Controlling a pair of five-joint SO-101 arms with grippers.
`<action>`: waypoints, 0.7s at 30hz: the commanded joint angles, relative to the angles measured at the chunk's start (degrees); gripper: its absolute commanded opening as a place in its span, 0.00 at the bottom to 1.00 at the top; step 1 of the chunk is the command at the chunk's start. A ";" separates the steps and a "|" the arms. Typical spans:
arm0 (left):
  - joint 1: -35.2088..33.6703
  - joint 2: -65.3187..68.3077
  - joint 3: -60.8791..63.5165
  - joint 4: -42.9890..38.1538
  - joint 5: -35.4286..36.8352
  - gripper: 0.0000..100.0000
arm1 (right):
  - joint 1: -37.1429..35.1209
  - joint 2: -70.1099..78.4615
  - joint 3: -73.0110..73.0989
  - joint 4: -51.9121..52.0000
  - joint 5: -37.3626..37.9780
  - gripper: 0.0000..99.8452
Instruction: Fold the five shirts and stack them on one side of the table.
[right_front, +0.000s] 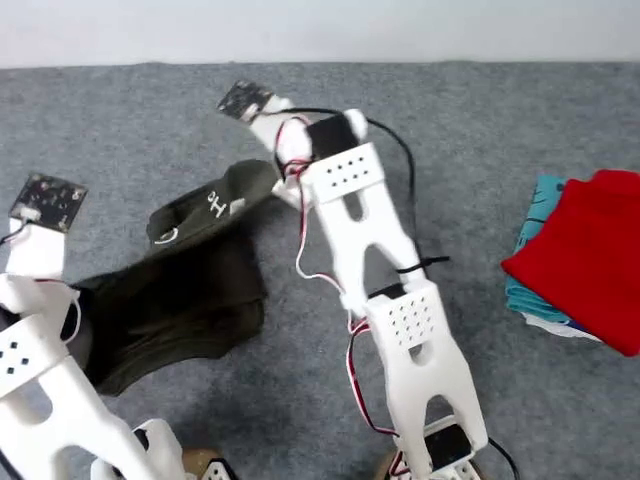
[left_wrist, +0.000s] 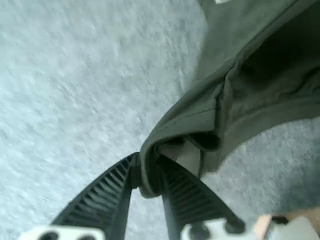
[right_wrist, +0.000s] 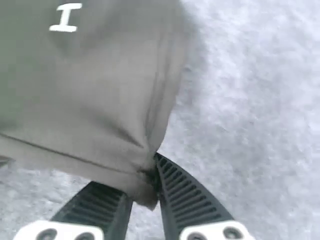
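Observation:
An olive green shirt (right_front: 190, 290) with white print lies bunched on the grey table between my two arms. My left gripper (left_wrist: 147, 185) is shut on a folded edge of this shirt (left_wrist: 240, 85) at its left end. My right gripper (right_wrist: 145, 192) is shut on another edge of the shirt (right_wrist: 90, 95), near the printed collar part, at the shirt's far right (right_front: 282, 188). That held part is lifted a little off the table. A red folded shirt (right_front: 590, 255) lies on top of a teal one (right_front: 535, 215) at the table's right side.
Grey carpet-like table surface (right_front: 480, 140) stretches open behind and between the right arm and the stack. The right arm's white links and cables (right_front: 400, 310) cross the middle. The stack hangs past the right edge of the high view.

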 joint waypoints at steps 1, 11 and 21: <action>3.69 -1.76 -7.16 -1.49 4.22 0.01 | 3.30 -12.53 0.09 2.51 0.18 0.01; 12.75 -1.67 -22.20 -10.64 17.58 0.02 | 8.40 -34.77 2.46 2.33 0.44 0.01; 17.14 -1.49 -34.51 -21.36 17.58 0.02 | 14.02 -53.67 2.81 2.24 0.53 0.01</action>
